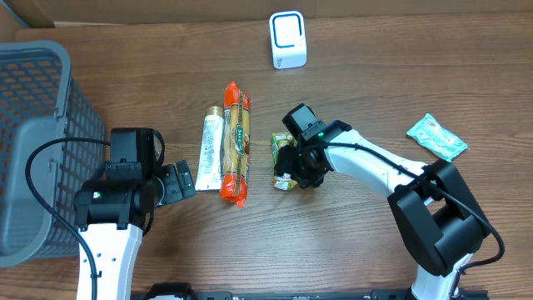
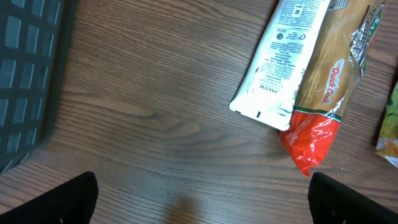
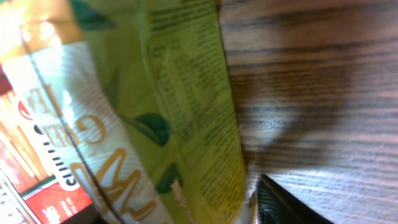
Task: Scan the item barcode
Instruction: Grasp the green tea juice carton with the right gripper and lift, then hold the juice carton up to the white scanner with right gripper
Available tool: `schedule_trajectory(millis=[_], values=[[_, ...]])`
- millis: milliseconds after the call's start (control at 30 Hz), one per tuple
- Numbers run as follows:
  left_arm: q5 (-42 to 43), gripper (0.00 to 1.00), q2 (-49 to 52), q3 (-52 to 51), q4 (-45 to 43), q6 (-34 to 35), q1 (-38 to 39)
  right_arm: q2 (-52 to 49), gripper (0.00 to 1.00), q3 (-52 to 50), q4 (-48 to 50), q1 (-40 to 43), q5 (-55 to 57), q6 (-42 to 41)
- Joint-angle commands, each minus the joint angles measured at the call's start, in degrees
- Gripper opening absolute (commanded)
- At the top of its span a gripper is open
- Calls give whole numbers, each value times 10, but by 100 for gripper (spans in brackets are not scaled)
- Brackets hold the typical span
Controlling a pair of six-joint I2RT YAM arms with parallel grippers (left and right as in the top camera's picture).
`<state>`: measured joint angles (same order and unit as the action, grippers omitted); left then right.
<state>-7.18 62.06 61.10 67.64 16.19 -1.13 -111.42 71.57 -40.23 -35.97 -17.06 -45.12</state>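
Green packet (image 1: 282,144) under right gripper (image 1: 301,167), packet edge close by one finger (image 3: 280,202); grip unclear. Pasta bag (image 1: 236,142) just beside packet, open table (image 1: 375,83) on gripper's other side. Scanner (image 1: 288,39) well beyond. Left gripper (image 1: 176,183) wide, empty

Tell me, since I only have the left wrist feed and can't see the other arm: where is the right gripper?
Observer: The right gripper is down at the green pouch, just right of the orange noodle pack. I cannot tell whether it has closed on the pouch.
Operator: Where is the scanner?
Observer: The white scanner stands upright far back, beyond the pouch.
Operator: Any other items?
Observer: A teal packet lies far to the right, apart from the rest.
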Motion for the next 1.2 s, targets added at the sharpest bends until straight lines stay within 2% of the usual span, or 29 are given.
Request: schedule_trajectory(millis=[0,100,333,400,500,600,667,700,733,900,1167], values=[[-7,100,2,0,-2,5,0,0,46,9,2,0,15,0],[-7,100,2,0,-2,6,0,0,38,9,18,7,6,36],[-7,100,2,0,-2,5,0,4,9,19,23,20,-34,98],[-7,100,2,0,-2,6,0,10,6,35,9,28,-41,127],[-7,99,2,0,-2,5,0,34,4,59,-15,51,-64,163],[-7,100,2,0,-2,6,0,61,4,69,-9,80,-136,194],[-7,100,2,0,-2,5,0,77,4,69,9,108,-230,230],[-7,100,2,0,-2,5,0,86,4,69,25,130,-316,262],[-7,100,2,0,-2,5,0,95,4,69,54,168,-468,297],[-7,100,2,0,-2,5,0,95,4,69,138,224,-728,334],[-7,100,2,0,-2,5,0,98,4,69,148,249,-729,316]])
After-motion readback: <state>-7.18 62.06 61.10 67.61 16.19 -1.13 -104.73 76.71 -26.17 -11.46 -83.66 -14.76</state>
